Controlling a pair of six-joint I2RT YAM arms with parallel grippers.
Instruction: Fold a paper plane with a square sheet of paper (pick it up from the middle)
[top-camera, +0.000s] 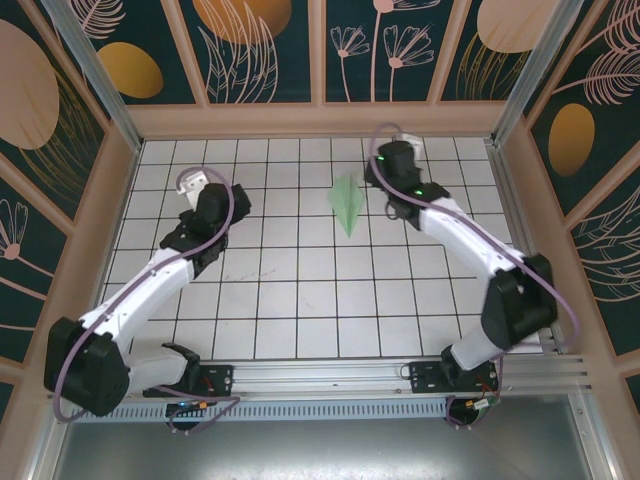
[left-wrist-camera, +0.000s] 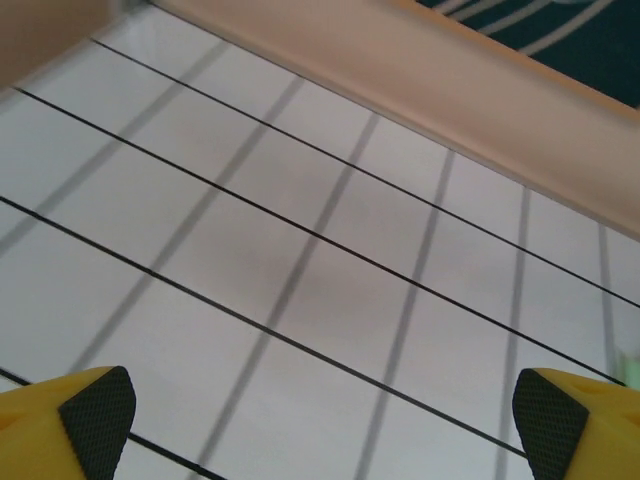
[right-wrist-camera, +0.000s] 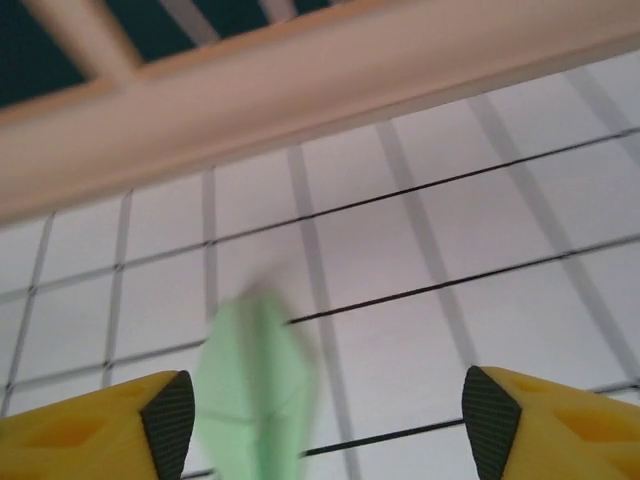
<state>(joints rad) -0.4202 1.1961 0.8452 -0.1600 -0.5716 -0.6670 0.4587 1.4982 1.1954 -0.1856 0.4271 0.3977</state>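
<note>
Pointing its sharp tip nearward, the paper plane (top-camera: 346, 203) runs near-to-far.

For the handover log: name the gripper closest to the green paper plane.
The right gripper: the paper plane lies right in front of its open jaws. The left gripper, also open, hovers over white tiles well off to the side.

Readable text: none that I can make out from my cameras.
Wall panels (top-camera: 255, 45): painted leaves and flowers, no lettering.
Table (top-camera: 300, 300): black grid lines on white, no numbers.
Paper plane (top-camera: 346, 203): plain pale green, no print I can see.
</note>
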